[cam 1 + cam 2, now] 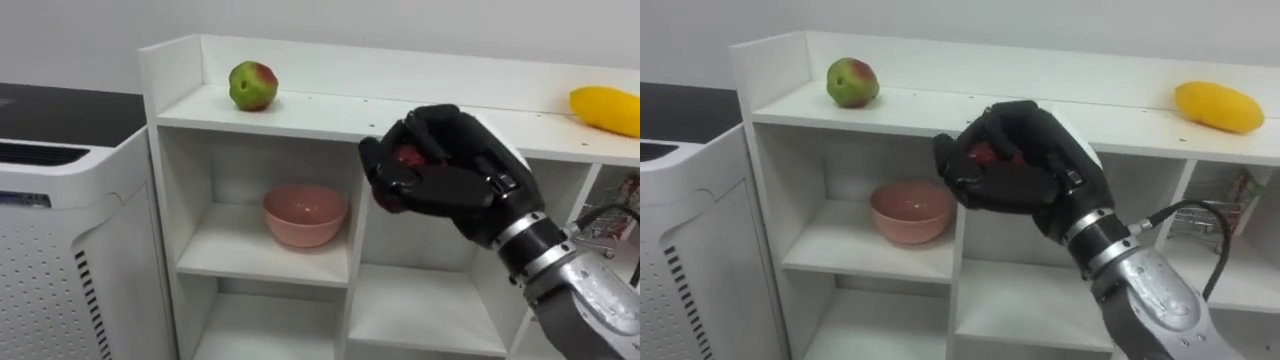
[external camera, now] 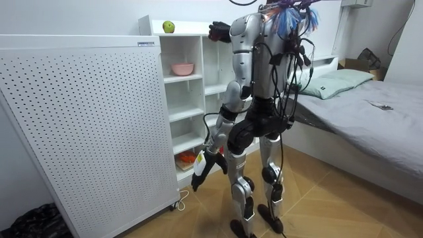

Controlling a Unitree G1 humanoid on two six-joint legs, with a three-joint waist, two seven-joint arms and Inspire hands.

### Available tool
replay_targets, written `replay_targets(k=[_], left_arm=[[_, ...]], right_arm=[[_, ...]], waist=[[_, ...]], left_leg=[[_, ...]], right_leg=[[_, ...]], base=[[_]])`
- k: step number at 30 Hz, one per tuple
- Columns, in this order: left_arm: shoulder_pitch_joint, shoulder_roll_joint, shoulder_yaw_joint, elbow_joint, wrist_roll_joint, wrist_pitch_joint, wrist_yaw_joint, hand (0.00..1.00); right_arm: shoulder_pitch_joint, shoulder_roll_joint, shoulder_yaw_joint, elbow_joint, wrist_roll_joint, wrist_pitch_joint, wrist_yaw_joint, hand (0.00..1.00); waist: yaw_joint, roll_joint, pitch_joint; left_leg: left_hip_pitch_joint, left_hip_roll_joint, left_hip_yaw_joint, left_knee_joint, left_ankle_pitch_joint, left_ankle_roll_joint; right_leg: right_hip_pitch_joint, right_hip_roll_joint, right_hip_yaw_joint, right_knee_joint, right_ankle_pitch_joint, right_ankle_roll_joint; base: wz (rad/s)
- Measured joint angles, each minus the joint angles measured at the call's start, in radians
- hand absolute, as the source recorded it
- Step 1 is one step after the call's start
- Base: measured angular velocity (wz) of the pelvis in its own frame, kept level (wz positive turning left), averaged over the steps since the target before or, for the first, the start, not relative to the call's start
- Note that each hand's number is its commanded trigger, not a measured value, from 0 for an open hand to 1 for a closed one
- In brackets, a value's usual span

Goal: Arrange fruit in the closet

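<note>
My right hand point(image 1: 440, 170) point(image 1: 1015, 165) is raised in front of the white closet point(image 1: 330, 115), just below its top shelf, with its fingers curled round a dark red fruit point(image 1: 406, 156) point(image 1: 984, 153). On the top shelf a green-and-red apple point(image 1: 253, 85) point(image 1: 852, 81) sits at the left and a yellow mango point(image 1: 606, 108) point(image 1: 1211, 105) lies at the right. In the room view I stand facing the closet with the right hand point(image 2: 219, 30) up at the top shelf, and my left hand point(image 2: 201, 165) hangs low by my thigh.
A pink bowl point(image 1: 305, 214) point(image 1: 911, 210) stands in the upper left compartment. A white perforated unit point(image 1: 60, 250) point(image 2: 86, 125) stands against the closet's left side. A small wire basket stands in a right compartment. A bed point(image 2: 357, 99) lies behind me.
</note>
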Motion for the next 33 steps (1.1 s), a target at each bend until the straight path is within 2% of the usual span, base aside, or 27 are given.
replay_targets(k=[2,4,5,7,8,9,10,13,18,20,22,25,29,32,33], left_arm=[[-0.004,-0.001,-0.029,0.023,-0.001,0.001,0.011,0.00],[-0.012,-0.007,-0.059,0.037,-0.004,0.003,0.017,0.00],[-0.017,-0.009,-0.068,0.037,-0.015,0.004,0.018,0.00],[-0.042,-0.019,-0.076,0.042,-0.040,0.000,0.018,0.00],[-0.057,-0.023,-0.077,0.049,-0.042,-0.002,0.018,0.00],[-0.077,-0.029,-0.081,0.067,-0.045,-0.003,0.018,0.00],[-0.084,-0.032,-0.087,0.080,-0.049,-0.002,0.020,0.00],[-0.116,-0.035,-0.109,0.086,-0.084,0.003,0.030,0.00],[-0.137,-0.040,-0.150,0.088,-0.201,-0.005,0.061,0.00],[-0.136,-0.040,-0.156,0.095,-0.238,-0.007,0.063,0.00],[-0.137,-0.042,-0.155,0.094,-0.235,-0.007,0.072,0.00],[-0.136,-0.044,-0.156,0.079,-0.252,-0.006,0.076,0.00],[-0.136,-0.055,-0.158,0.054,-0.275,-0.005,0.078,0.00],[-0.136,-0.059,-0.183,0.045,-0.281,-0.005,0.078,0.00],[-0.136,-0.059,-0.190,0.043,-0.304,-0.006,0.078,0.00]], right_arm=[[0.030,0.034,0.014,0.037,0.063,-0.001,0.000,1.00],[0.071,0.095,0.032,0.129,0.156,-0.001,-0.002,1.00],[0.078,0.108,0.038,0.158,0.172,-0.001,-0.003,1.00],[0.093,0.154,0.038,0.274,0.190,0.002,-0.011,1.00],[0.093,0.161,0.038,0.300,0.191,0.002,-0.014,1.00],[0.092,0.164,0.037,0.352,0.215,0.000,-0.012,1.00],[0.091,0.166,0.037,0.385,0.233,-0.001,-0.012,1.00],[0.087,0.193,0.030,0.582,0.313,-0.002,-0.034,1.00],[0.059,0.224,-0.020,0.791,0.468,-0.002,-0.081,1.00],[0.050,0.225,-0.048,0.831,0.534,-0.004,-0.091,1.00],[0.020,0.222,-0.075,0.855,0.585,-0.010,-0.092,1.00],[-0.026,0.211,-0.095,0.886,0.637,-0.013,-0.098,1.00],[-0.093,0.189,-0.100,0.931,0.736,-0.014,-0.112,1.00],[-0.124,0.186,-0.156,0.966,0.778,-0.016,-0.131,1.00],[-0.136,0.183,-0.175,0.974,0.803,-0.022,-0.132,1.00]], waist=[[0.002,-0.002,0.0010],[-0.001,0.002,0.0033],[-0.003,0.004,0.0045],[-0.002,0.021,0.0164],[-0.003,0.028,0.0190],[0.000,0.041,0.0255],[-0.002,0.048,0.0275],[-0.006,0.085,0.0265],[-0.003,0.095,0.0305],[-0.001,0.094,0.0340],[0.002,0.087,0.0419],[0.014,0.095,0.0502],[0.027,0.095,0.0549],[0.043,0.093,0.0571],[0.047,0.094,0.0576]], left_leg=[[-0.008,0.000,-0.001,0.003,0.000,0.000],[-0.035,0.000,-0.001,0.020,0.000,0.001],[-0.048,0.000,-0.002,0.026,0.000,0.001],[-0.109,0.002,-0.001,0.055,0.004,0.007],[-0.123,0.002,-0.001,0.061,0.004,0.008],[-0.152,0.002,-0.001,0.072,0.006,0.012],[-0.164,0.002,-0.001,0.073,0.008,0.014],[-0.259,0.000,-0.003,0.107,0.013,0.021],[-0.351,-0.004,-0.004,0.156,0.015,0.025],[-0.387,-0.006,-0.001,0.179,0.014,0.027],[-0.463,-0.010,0.002,0.218,0.014,0.031],[-0.558,-0.008,-0.001,0.266,0.012,0.034],[-0.660,-0.022,0.001,0.305,0.025,0.037],[-0.716,-0.023,0.002,0.333,0.029,0.038],[-0.737,-0.024,0.002,0.342,0.030,0.037]], right_leg=[[-0.009,0.000,0.001,0.003,0.001,-0.001],[-0.029,-0.001,0.001,0.006,0.005,0.000],[-0.038,-0.001,0.001,0.006,0.006,0.000],[-0.093,-0.003,-0.001,0.023,0.012,-0.001],[-0.109,-0.003,-0.002,0.026,0.014,-0.001],[-0.140,-0.005,-0.002,0.038,0.016,0.000],[-0.153,-0.007,-0.003,0.041,0.018,0.000],[-0.250,-0.017,-0.018,0.084,0.019,0.001],[-0.364,-0.037,-0.027,0.178,0.001,0.003],[-0.406,-0.048,-0.028,0.220,-0.010,0.002],[-0.493,-0.059,-0.030,0.282,-0.025,0.000],[-0.588,-0.060,-0.027,0.341,-0.033,-0.012],[-0.709,-0.088,-0.024,0.416,-0.060,-0.020],[-0.768,-0.091,-0.023,0.455,-0.066,-0.025],[-0.788,-0.101,-0.027,0.467,-0.069,-0.028]], base=[[0.00],[0.02],[0.07],[0.07],[0.00],[0.00],[0.00],[0.02],[0.01],[0.00],[0.00],[0.01],[0.09],[0.08],[0.04]])
